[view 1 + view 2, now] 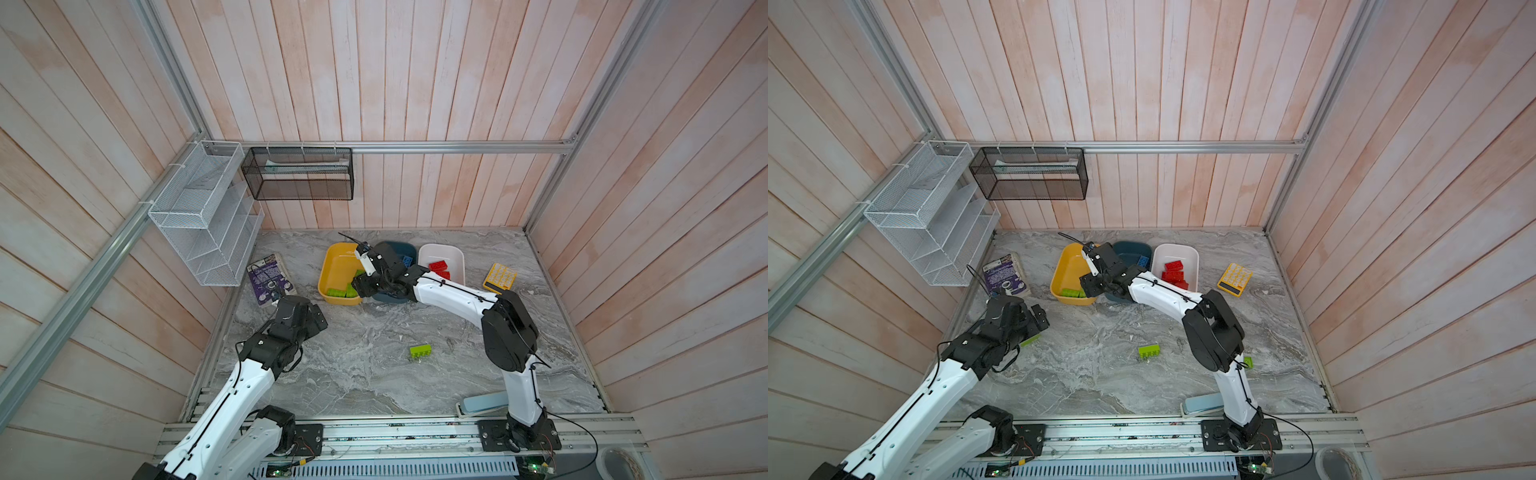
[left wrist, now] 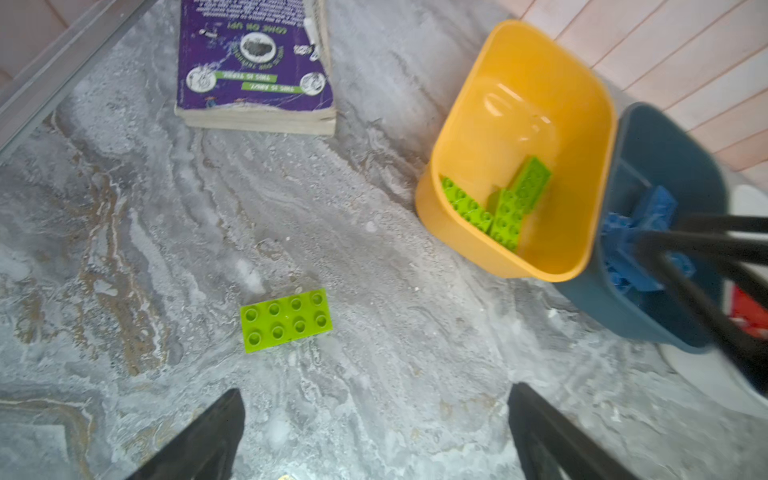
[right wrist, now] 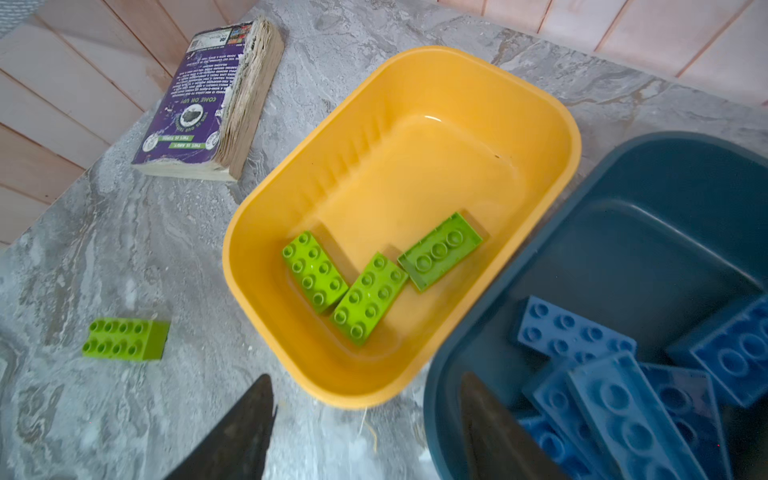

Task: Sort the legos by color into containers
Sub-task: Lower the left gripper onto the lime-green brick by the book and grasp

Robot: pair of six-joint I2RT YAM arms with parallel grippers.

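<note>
One book (image 1: 1005, 276) near yellow tub (image 1: 1069, 266), arm (image 1: 1163, 295) covering teal tub (image 1: 1131, 249)

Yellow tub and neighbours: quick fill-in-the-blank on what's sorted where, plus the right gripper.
The rounded yellow plastic tub holds ___ lime green studded bricks.
The bricks in the dark teal plastic tub are ___.
The bricks in the white plastic tub are ___.
The right gripper is empty, its jaws ___.
Missing words: three; blue; red; open.
</note>
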